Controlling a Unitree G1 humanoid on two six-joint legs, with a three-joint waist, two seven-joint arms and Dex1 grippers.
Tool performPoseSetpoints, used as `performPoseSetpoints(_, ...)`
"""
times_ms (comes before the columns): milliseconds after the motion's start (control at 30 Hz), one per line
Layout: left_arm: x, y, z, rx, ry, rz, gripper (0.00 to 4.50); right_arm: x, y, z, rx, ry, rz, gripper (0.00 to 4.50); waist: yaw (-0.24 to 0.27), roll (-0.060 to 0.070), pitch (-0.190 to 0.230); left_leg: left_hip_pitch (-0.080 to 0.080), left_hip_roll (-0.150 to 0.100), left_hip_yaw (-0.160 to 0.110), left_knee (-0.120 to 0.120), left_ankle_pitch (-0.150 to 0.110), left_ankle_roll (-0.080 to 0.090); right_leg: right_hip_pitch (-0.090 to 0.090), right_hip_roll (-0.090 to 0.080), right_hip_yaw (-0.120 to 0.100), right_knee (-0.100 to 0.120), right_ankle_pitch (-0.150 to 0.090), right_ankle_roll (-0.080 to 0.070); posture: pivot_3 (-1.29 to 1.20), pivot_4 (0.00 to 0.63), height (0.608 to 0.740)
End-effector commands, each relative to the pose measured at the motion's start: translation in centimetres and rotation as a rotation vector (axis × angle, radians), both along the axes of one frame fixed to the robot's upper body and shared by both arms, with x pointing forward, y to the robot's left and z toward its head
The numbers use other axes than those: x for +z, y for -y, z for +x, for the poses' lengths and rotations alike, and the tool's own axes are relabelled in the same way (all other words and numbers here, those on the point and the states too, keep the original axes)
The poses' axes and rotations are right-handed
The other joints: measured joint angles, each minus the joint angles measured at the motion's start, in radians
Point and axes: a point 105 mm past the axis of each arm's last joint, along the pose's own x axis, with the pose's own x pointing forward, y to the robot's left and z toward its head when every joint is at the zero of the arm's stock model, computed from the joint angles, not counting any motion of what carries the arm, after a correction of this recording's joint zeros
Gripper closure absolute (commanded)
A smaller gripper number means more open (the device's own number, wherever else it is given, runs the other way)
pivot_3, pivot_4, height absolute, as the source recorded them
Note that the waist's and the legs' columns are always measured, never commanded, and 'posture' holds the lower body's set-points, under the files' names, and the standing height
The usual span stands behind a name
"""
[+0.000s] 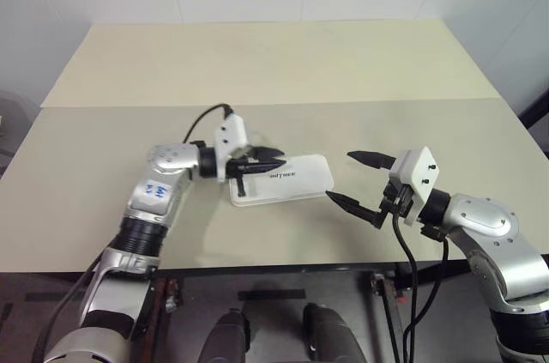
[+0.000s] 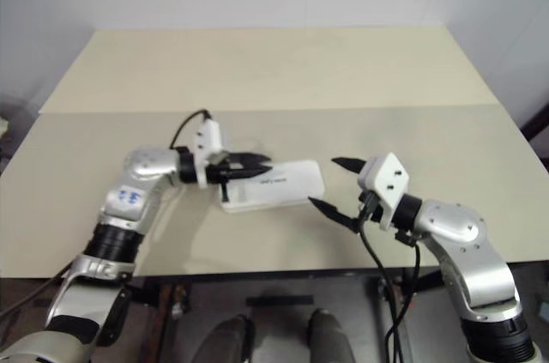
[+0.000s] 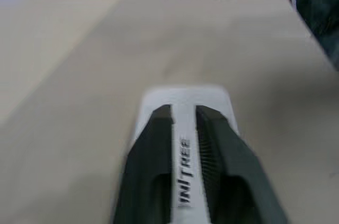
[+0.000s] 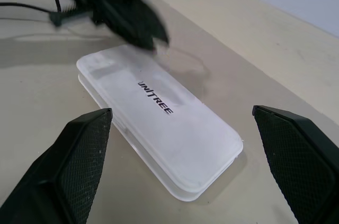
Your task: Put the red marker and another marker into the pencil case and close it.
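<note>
Pencil case (image 4: 159,123) lies flat on your surface (image 1: 274,71), lid shut, contents hidden. Your left gripper (image 1: 268,160) hovers over its lettered end, fingers (image 3: 148,160) narrowly parted, holding nothing. Your right gripper (image 1: 360,181) sits near the other end, spread wide, empty.

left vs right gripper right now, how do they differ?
Left gripper has its fingers a narrow gap apart; right gripper is spread wide. Left hangs over the closed case, above its lid; right sits off the case's end, apart from it. Both have black fingers, hold nothing, and point toward the case from opposite ends.
</note>
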Motion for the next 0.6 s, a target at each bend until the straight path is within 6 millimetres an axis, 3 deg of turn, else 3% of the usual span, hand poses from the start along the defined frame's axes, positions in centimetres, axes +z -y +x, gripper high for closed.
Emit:
performPoseSetpoints(33, 1.5, -3.1, -0.8, 0.030, 0.027, -0.026, 2.53, 0.7, 0.4, -0.1, 0.028, 0.023, -0.019, 0.00, -0.001, 0.000, 0.000, 0.000, 0.000, 0.000, 0.000, 0.000, 0.000, 0.000, 0.000, 0.000, 0.000, 0.000, 0.000, 0.00, 0.150, 0.740)
performPoseSetpoints(267, -0.3, -8.3, -2.3, 0.113, -0.025, 0.051, 0.10, 0.7, 2.3, 0.9, -0.019, 0.049, -0.039, 0.00, 0.003, 0.000, 0.000, 0.001, 0.000, 0.000, -0.001, 0.000, 0.000, 0.000, -0.001, 0.000, -0.001, 0.000, -0.001, 0.00, 0.150, 0.740)
performPoseSetpoints(400, -1.2, -8.7, -3.2, 0.112, -0.072, 0.055, 0.05, 1.2, 4.0, 1.3, -0.086, 0.077, -0.016, 0.00, 0.005, 0.000, 0.000, 0.000, 0.000, 0.000, 0.000, 0.000, 0.000, 0.000, -0.002, -0.001, -0.001, 0.000, -0.001, 0.00, 0.150, 0.740)
performPoseSetpoints(533, -1.5, -9.2, -3.4, 0.122, -0.074, 0.053, 0.05, 1.3, 4.2, 1.2, -0.103, 0.079, -0.011, 0.00, 0.003, 0.000, 0.000, 0.000, 0.000, 0.000, -0.001, 0.000, 0.000, 0.000, -0.002, -0.001, -0.001, 0.000, -0.001, 0.00, 0.150, 0.740)
performPoseSetpoints(600, -1.6, -8.5, -3.4, 0.116, -0.069, 0.051, 0.05, 1.2, 5.0, 0.9, -0.106, 0.068, -0.026, 0.00, 0.002, 0.000, 0.000, 0.000, 0.000, 0.000, -0.001, 0.000, 0.000, 0.000, -0.002, -0.001, -0.001, 0.000, -0.001, 0.00, 0.150, 0.740)
